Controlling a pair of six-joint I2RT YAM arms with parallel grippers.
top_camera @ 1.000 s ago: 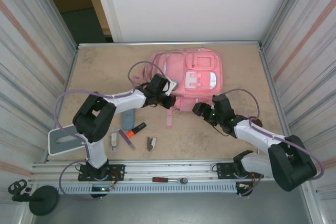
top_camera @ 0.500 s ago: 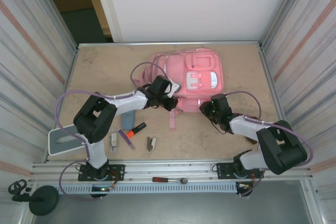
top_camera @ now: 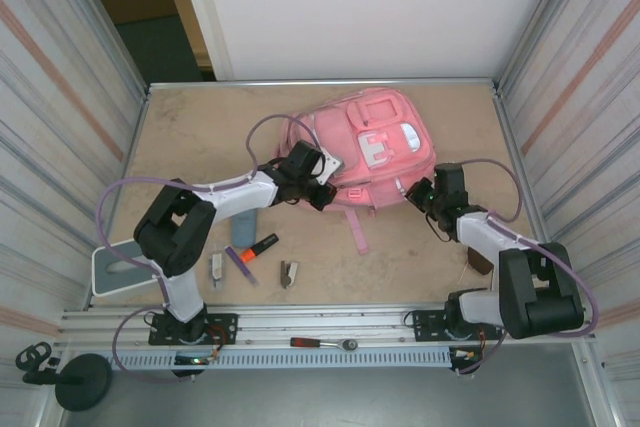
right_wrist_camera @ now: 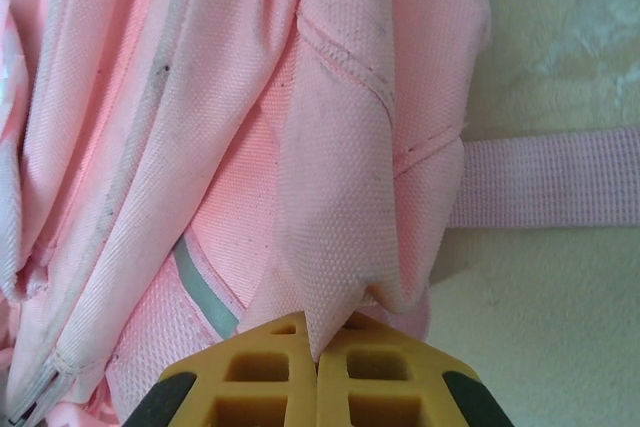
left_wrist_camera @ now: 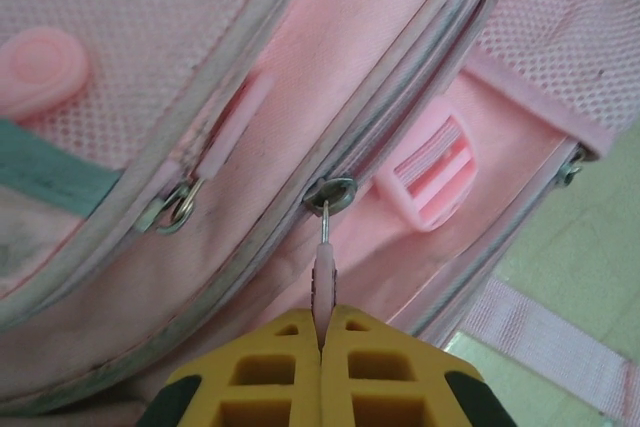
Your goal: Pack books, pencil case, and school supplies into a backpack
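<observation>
Left claw (left_wrist_camera: 320, 315) pinches the zipper pull (left_wrist_camera: 322, 272), right claw (right_wrist_camera: 318, 332) pinches backpack (top_camera: 372, 142) fabric — tan tabletop (top_camera: 200, 132), ribbed metal walls (top_camera: 60, 97).

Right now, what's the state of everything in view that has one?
backpack, flat on the table, front up.
left pincer, shut on zipper pull.
right pincer, shut on a fold of backpack fabric.
pencil case, out on the table, unpacked.
highlighter, out on the table, unpacked.
</observation>
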